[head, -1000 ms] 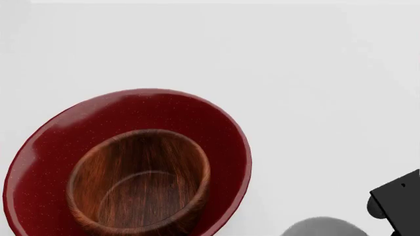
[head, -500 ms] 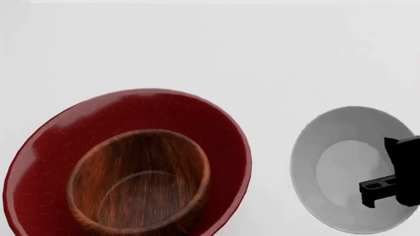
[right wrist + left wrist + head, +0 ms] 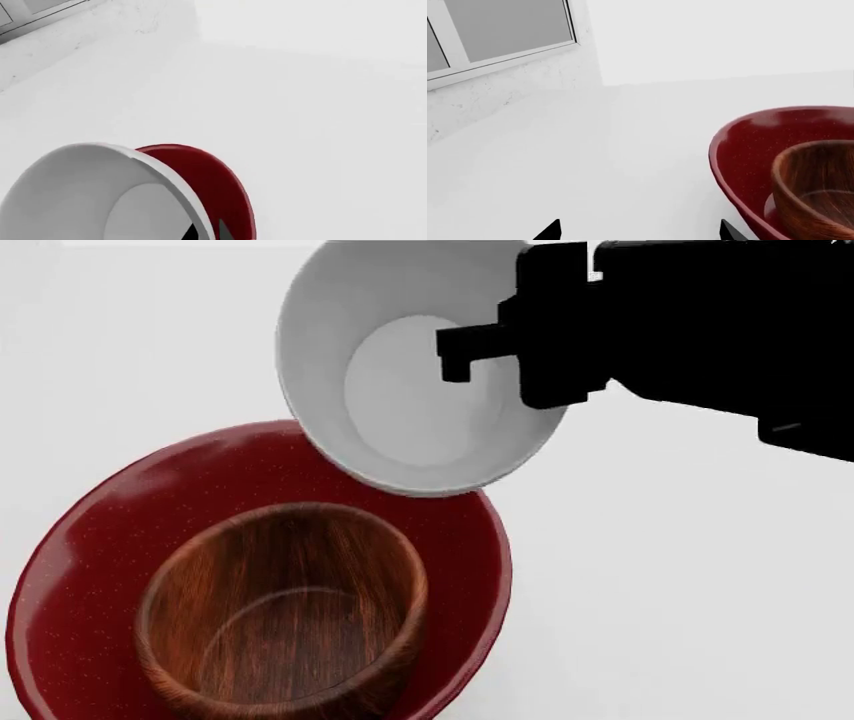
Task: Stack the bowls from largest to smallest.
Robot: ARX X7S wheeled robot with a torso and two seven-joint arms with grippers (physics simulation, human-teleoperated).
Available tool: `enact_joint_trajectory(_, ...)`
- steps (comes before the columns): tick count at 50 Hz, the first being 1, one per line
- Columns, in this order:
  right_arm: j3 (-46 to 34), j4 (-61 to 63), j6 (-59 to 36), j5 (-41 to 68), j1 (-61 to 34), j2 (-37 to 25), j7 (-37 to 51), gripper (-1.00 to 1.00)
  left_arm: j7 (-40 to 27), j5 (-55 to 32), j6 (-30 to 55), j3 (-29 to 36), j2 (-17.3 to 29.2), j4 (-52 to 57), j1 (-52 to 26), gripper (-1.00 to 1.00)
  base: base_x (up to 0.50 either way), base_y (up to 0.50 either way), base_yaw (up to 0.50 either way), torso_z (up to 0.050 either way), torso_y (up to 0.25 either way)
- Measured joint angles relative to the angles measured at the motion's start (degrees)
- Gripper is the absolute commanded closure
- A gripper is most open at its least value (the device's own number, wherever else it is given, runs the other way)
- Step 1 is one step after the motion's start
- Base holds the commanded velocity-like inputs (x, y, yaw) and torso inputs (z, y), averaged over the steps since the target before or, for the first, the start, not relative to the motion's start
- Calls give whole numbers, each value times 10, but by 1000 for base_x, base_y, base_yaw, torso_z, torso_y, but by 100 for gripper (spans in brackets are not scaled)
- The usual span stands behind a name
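above the red bowl, right gripper pinches the grey bowl rim; left gripper spread.

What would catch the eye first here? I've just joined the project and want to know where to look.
The small light-grey bowl stands out, held up tilted by the right tool above the far rim of the big glossy dark-red bowl. Next comes the brown wood-grain bowl, already nested inside the red one on the white table. The left tool sits open beside the red bowl, holding nothing.
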State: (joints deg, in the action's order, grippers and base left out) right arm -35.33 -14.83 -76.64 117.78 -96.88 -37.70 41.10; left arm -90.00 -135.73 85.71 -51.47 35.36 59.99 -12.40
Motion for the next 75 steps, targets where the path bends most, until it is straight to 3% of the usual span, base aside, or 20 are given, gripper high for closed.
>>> enact_joint_trajectory(9,-54,-63,-15,22,-37,85,17,100,0,-10,9,-15,-7,0,5,-100,0,0,0,0,0)
enact_joint_trajectory(23,-128,-119,23,121,-34,171,114,100,0,-32,27,-49,-19,0,19,-100,0,0,0,0,0)
enact_joint_trajectory(35,-158,-112,47,153,-4,184,154,100,0,-29,28,-50,-15,0,15,-100,0,0,0,0,1)
enact_joint_trajectory(43,-168,-109,60,157,9,191,166,100,0,-51,34,-86,-13,0,29,-100,0,0,0,0,0)
enact_joint_trajectory(53,-177,-117,73,143,20,198,165,100,0,-76,43,-126,-14,0,44,-100,0,0,0,0,1)
enact_joint_trajectory(75,-194,-107,94,102,64,199,155,100,0,-86,43,-148,-22,0,54,-100,0,0,0,0,0)
